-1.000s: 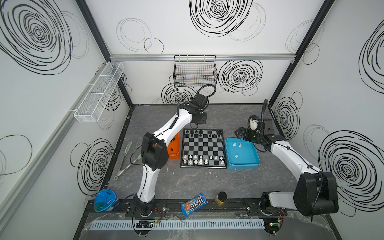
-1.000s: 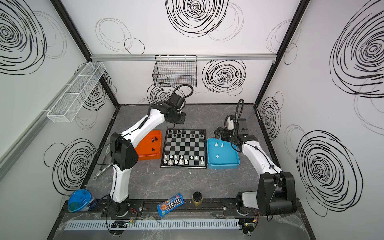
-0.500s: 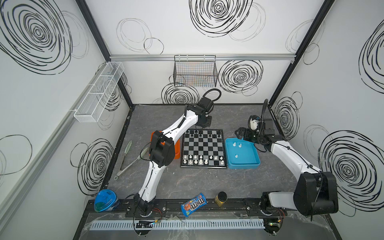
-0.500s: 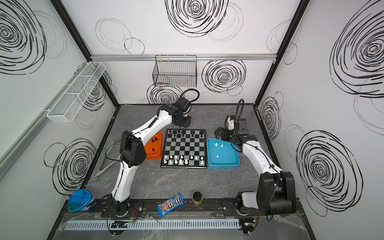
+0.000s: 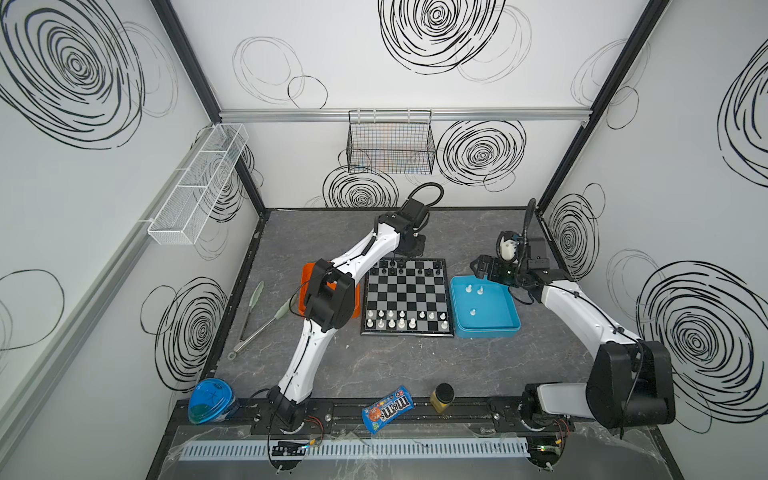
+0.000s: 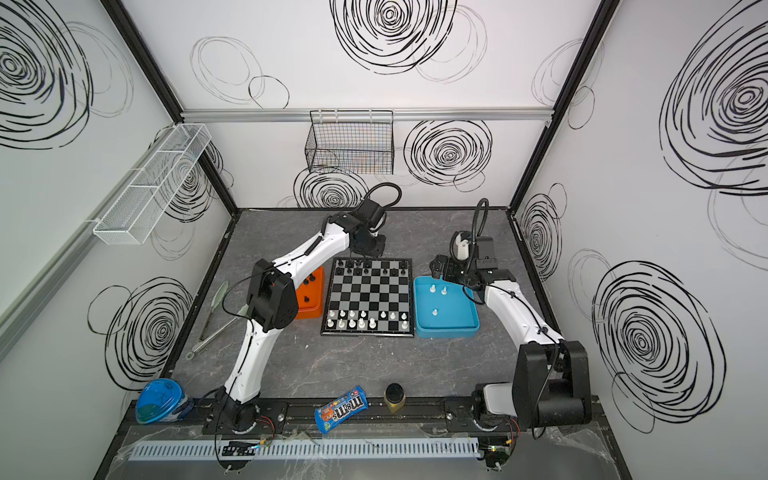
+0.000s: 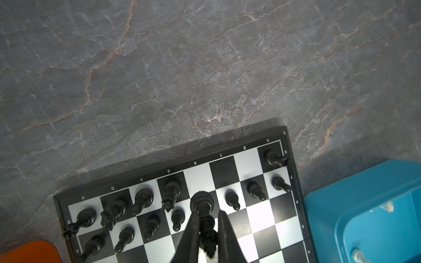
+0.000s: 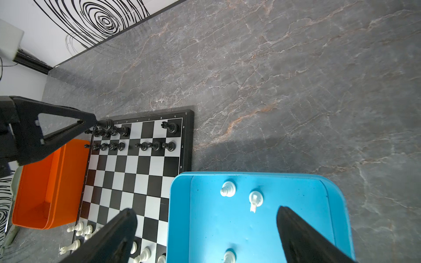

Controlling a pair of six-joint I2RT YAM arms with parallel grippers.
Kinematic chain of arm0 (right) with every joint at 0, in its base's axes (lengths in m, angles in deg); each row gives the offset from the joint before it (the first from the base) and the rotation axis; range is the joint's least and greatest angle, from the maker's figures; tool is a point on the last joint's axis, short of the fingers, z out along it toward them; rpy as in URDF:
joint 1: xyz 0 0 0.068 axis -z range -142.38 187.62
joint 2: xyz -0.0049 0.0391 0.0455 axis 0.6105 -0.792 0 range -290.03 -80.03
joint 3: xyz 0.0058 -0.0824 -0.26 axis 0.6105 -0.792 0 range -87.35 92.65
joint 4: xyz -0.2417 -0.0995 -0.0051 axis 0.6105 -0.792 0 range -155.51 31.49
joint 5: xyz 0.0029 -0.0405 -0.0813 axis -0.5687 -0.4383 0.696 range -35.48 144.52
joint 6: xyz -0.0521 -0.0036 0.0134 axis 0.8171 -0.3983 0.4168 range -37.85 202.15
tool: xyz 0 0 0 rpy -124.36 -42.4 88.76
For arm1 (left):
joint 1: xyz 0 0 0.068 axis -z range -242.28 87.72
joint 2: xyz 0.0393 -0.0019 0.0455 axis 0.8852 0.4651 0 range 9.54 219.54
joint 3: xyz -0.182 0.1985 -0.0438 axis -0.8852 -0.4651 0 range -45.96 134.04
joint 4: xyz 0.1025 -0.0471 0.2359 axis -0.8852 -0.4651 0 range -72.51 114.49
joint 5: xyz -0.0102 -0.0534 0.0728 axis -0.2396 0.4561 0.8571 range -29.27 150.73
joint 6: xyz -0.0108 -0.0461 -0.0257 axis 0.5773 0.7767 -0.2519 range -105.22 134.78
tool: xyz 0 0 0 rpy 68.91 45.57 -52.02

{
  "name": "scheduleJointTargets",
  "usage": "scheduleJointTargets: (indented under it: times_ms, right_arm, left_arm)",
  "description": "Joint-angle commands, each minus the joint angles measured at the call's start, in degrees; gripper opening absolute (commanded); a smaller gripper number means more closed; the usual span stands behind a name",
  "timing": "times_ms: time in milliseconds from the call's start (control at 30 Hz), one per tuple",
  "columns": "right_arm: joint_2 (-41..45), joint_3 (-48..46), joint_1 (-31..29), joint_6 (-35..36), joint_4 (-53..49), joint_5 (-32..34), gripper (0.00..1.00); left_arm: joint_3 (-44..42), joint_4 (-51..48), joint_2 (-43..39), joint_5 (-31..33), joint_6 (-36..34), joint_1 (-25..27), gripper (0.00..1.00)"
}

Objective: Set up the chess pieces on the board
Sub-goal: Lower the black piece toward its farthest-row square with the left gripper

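Note:
The board (image 5: 405,333) (image 6: 368,334) lies mid-table. Black chess pieces (image 5: 392,266) stand in its two far rows and white chess pieces (image 5: 401,322) in its two near rows. My left gripper (image 7: 208,213) (image 5: 405,255) is shut on a tall black chess piece (image 7: 202,203), held just above the far rows near the board's middle column. Three white pieces (image 5: 473,289) stand in the blue tray (image 5: 486,332). My right gripper (image 8: 206,210) (image 5: 482,266) hangs open over that tray's far left corner, with nothing between its fingers. Black pieces (image 6: 308,280) also lie in the orange tray (image 6: 309,309).
Metal tongs (image 5: 253,320) lie left of the orange tray. A blue-lidded tub (image 5: 210,401), a candy bag (image 5: 386,409) and a small dark-lidded jar (image 5: 444,397) sit along the front rail. A wire basket (image 5: 390,143) hangs on the back wall.
My left arm has swung right, from beside the board's far left corner to over its far rows, with the black piece in its jaws. The right arm has not moved.

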Motion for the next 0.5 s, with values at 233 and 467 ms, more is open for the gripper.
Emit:
scheduleJointTargets:
  times_ms: [233,467]
  right_arm:
    - [-1.2,-0.4,0.6,0.9,1.2,-0.5,1.0]
    - [-1.8,-0.5,0.8,1.0,1.4,-0.8,1.0]
  left_arm:
    - [0.2,1.9,3.0,-0.1,0.4,0.2,0.16]
    - [-0.1,2.4,4.0,-0.1,0.4,0.3,0.16]
